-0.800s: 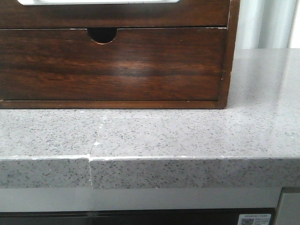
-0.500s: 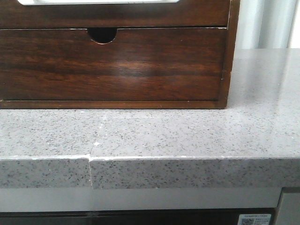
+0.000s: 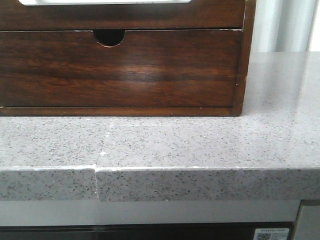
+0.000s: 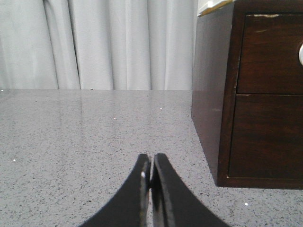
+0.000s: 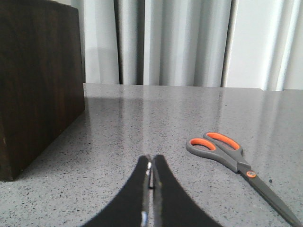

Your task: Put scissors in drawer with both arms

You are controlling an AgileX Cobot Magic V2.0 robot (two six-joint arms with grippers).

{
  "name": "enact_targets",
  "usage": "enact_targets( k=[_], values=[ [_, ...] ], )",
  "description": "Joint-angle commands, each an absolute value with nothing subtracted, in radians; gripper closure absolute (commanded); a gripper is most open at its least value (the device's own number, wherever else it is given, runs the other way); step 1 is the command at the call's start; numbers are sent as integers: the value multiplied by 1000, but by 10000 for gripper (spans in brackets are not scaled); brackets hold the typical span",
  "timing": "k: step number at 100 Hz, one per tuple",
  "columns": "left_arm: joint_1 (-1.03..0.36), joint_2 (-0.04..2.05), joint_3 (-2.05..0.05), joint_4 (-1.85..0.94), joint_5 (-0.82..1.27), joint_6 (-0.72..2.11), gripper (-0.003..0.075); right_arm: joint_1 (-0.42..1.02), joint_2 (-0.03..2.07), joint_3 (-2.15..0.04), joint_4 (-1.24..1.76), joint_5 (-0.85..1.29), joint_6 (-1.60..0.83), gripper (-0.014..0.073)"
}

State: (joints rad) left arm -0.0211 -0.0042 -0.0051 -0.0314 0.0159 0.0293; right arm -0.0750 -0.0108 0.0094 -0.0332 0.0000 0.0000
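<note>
The scissors (image 5: 230, 156), with grey handles lined in orange and a grey blade, lie flat on the speckled grey counter in the right wrist view. My right gripper (image 5: 152, 159) is shut and empty, low over the counter, a short way from the scissors and not touching them. My left gripper (image 4: 151, 159) is shut and empty, low over the counter beside the dark wooden cabinet (image 4: 246, 94). The shallow dark brown drawer (image 3: 120, 15) shows at the top of the front view with a pale strip above it. Neither gripper nor the scissors show in the front view.
Below the shallow drawer is a deeper drawer front with a half-round notch (image 3: 109, 37). The cabinet's side (image 5: 38, 80) stands near my right gripper. The counter's front edge (image 3: 160, 170) has a seam. White curtains (image 5: 180, 42) hang behind.
</note>
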Motion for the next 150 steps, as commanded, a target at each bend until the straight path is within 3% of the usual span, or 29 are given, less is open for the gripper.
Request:
enact_targets(
  k=[1,21,40,83,106,150],
  values=[
    [-23,-36,30,-33,-89,23,741,-76,-31,26,-43,-82,0,662],
    [-23,-36,-14,-83,-89,23,741,-76,-31,-11,-38,-59,0,662],
    [-23,-11,-188,-141,49,23,741,-76,-2,-194,0,179,0,662],
    [-23,336,-627,-148,416,62,741,-76,394,-641,0,573,0,662],
    [-23,398,-665,-148,410,62,741,-76,496,-707,0,552,0,662],
    [-23,398,-665,-150,436,62,741,-76,502,-707,0,546,0,662]
  ],
)
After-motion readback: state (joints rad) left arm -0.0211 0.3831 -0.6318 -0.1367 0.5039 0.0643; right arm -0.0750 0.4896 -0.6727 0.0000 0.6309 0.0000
